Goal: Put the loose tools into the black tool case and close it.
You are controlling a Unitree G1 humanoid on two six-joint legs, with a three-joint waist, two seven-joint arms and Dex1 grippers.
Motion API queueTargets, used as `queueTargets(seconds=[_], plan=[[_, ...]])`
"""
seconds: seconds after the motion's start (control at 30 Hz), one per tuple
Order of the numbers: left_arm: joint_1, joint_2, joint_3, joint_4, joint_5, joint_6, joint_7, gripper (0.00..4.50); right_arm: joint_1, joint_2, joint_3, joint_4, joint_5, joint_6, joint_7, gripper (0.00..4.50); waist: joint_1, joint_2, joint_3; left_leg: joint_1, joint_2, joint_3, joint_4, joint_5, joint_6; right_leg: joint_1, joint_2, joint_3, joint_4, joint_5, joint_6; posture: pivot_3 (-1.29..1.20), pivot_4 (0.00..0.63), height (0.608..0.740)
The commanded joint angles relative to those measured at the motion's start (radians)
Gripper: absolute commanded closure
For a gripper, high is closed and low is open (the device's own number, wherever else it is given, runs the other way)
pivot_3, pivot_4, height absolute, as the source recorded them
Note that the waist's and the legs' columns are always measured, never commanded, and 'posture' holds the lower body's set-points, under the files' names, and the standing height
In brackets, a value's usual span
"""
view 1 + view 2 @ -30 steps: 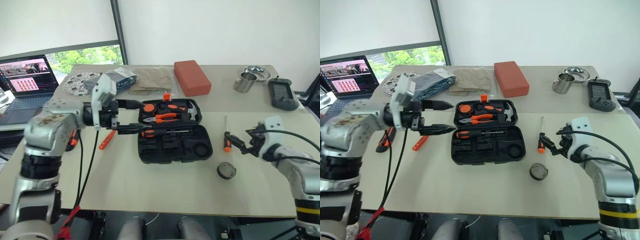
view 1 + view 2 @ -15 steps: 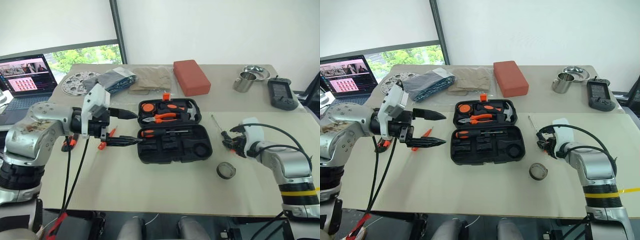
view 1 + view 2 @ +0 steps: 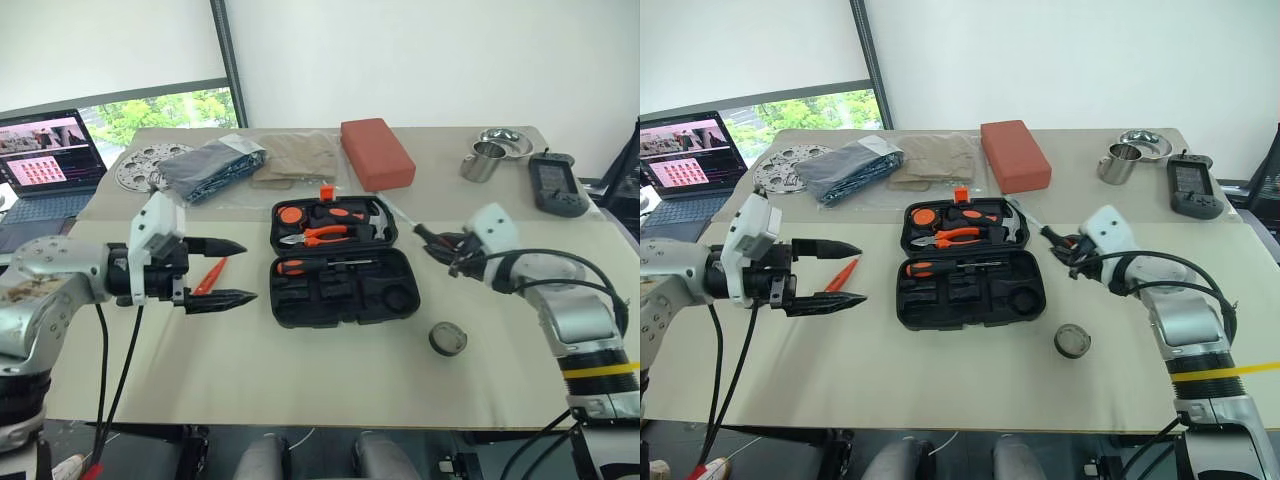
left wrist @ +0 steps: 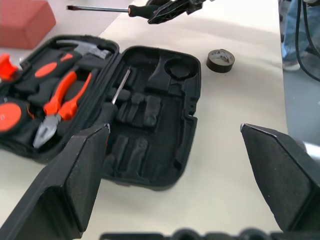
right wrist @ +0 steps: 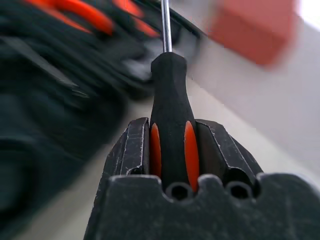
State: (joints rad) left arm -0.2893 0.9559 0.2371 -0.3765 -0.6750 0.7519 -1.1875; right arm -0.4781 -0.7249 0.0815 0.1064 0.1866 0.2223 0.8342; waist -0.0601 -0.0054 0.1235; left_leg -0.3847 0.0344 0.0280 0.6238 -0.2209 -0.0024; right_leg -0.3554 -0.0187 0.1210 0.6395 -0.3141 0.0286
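A wide beige table carries everything. At its far left edge stands an open laptop, and next to it lie a round perforated metal disc, a folded dark cloth and a beige cloth. A red-brown block lies at the far middle, and a steel cup with a dark handheld device are at the far right.

The black tool case lies open in the middle of the table. Its far half holds orange-and-black pliers and a hammer; the near half holds one long screwdriver in a slot, and other slots are free.

The left gripper hangs over the table to the left of the case, its two black fingers wide apart and holding nothing. Beside it on the table lies a slim orange tool.

The right gripper is just right of the case, above the table, clamped on the handle of a screwdriver whose shaft points toward the far half of the case.

A small grey roll lies on the table, near and to the right of the case.
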Motion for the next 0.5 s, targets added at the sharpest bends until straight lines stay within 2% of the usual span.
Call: queueTargets(seconds=[0.03,0.17,0.33,0.5], plan=[[0.051,0.034,0.092,-0.058,-0.035,0.016,0.027,0.0,-0.074,0.008,0.049,0.077,-0.024,-0.187,0.15,3.45,-0.001,-0.001,0.0,0.0,0.0,0.0,0.0,0.0,0.0,0.0,0.0,0.0,0.0,0.0,0.0,0.0,0.15,0.74],[0.131,0.046,0.168,-0.105,-0.06,0.034,0.059,0.0,-0.207,0.046,0.151,0.311,-0.101,-0.454,0.317,3.45,-0.006,-0.001,0.001,0.002,0.001,0.0,0.0,0.0,0.0,0.001,-0.002,0.0,0.001,0.0,-0.001,0.0,0.15,0.74],[0.178,0.048,0.227,-0.139,-0.082,0.044,0.097,0.0,-0.339,0.099,0.181,0.575,-0.124,-0.643,0.451,3.45,-0.009,-0.002,0.002,0.004,0.001,0.0,0.0,0.0,0.0,0.002,-0.003,-0.001,0.001,0.0,-0.002,0.0,0.15,0.74],[0.226,0.047,0.278,-0.178,-0.114,0.061,0.129,0.0,-0.434,0.139,0.188,0.773,-0.167,-0.772,0.516,3.45,-0.009,-0.002,0.002,0.004,0.001,0.0,-0.001,0.0,0.0,0.002,-0.004,-0.002,0.002,0.001,-0.002,0.0,0.15,0.74]])
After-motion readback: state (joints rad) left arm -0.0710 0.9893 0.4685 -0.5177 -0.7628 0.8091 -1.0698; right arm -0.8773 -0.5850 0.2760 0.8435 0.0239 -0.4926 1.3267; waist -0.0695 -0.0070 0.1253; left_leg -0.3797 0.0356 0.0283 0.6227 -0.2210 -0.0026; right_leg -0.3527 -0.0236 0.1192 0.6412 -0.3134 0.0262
